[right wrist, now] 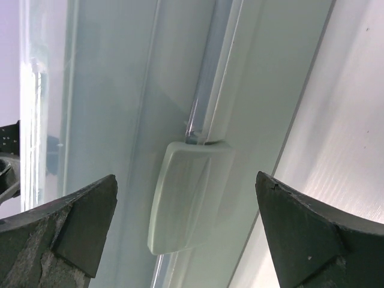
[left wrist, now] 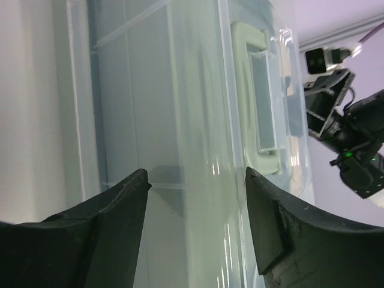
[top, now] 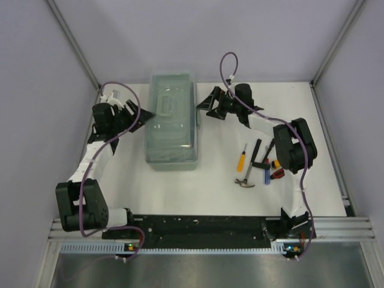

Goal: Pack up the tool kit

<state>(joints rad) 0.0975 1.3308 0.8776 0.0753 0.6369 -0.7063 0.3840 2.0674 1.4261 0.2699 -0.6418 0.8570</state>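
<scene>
A translucent pale-green tool box (top: 172,123) lies on the white table with its lid down and a handle (left wrist: 259,99) on top. My left gripper (top: 143,116) is open at the box's left side; its wrist view shows the box wall (left wrist: 180,120) between the fingertips. My right gripper (top: 204,105) is open at the box's right side, facing a pale latch (right wrist: 189,195) on the wall. Loose tools lie to the right: an orange-handled screwdriver (top: 241,158), a hammer (top: 249,171), and screwdrivers with blue (top: 266,173) and red (top: 277,174) handles.
The right arm's forearm (top: 294,144) hangs beside the loose tools. Grey walls close in the table at the back and sides. The arm bases sit on a black rail (top: 198,225) at the near edge.
</scene>
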